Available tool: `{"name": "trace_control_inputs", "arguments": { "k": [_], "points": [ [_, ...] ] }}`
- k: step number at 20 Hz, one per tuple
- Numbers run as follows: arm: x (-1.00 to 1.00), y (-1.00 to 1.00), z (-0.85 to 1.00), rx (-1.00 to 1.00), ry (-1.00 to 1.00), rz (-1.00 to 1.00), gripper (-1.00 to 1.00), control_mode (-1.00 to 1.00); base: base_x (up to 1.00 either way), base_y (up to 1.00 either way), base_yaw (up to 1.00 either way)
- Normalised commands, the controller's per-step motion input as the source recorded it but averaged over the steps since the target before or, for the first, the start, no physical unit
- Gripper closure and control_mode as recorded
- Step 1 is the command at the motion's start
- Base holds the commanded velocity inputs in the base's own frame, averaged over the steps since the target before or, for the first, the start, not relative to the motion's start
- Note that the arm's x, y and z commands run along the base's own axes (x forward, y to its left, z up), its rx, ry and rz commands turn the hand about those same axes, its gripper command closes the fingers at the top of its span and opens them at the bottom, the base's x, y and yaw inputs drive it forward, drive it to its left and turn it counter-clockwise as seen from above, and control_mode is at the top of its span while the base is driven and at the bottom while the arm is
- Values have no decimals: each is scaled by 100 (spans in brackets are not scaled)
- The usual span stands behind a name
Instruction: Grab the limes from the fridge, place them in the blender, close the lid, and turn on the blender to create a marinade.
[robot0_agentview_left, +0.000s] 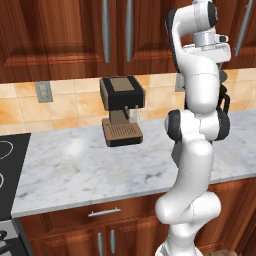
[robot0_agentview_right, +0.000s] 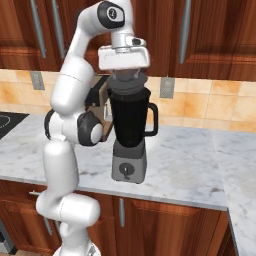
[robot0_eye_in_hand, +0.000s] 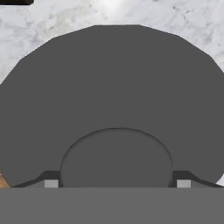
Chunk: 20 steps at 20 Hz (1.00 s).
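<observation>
The blender (robot0_agentview_right: 129, 125) stands on the marble counter (robot0_agentview_right: 185, 165), a black jar with a side handle on a grey base with one round knob. My gripper (robot0_agentview_right: 128, 81) points straight down onto the jar's top. The dark-grey lid (robot0_eye_in_hand: 113, 78) lies flat under the hand, level with the jar's rim. My gripper (robot0_eye_in_hand: 117, 183) is shut on the lid, one fingertip (robot0_eye_in_hand: 51, 183) pressed against each side of its raised centre ring. The limes are hidden, and the fridge is out of view.
A brown-and-black coffee machine (robot0_agentview_left: 121, 110) stands against the tiled wall to the left of the blender. A black stovetop (robot0_agentview_left: 10, 160) ends the counter on the left. Wooden wall cabinets (robot0_agentview_right: 210, 35) hang close above the hand.
</observation>
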Motion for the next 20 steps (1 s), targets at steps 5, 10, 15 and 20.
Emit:
{"name": "trace_control_inputs", "arguments": {
  "k": [5, 10, 15, 20],
  "points": [
    [-32, 0, -27, 0, 11, 2, 100, -100, 0, 0, 0],
    [-21, 0, -21, 1, -3, 1, 100, -100, 0, 0, 0],
    [-8, 9, -43, 0, -15, 0, 100, -100, 0, 0, 0],
    [2, 27, -31, 0, -25, 0, 100, -100, 0, 0, 0]
  ]
}}
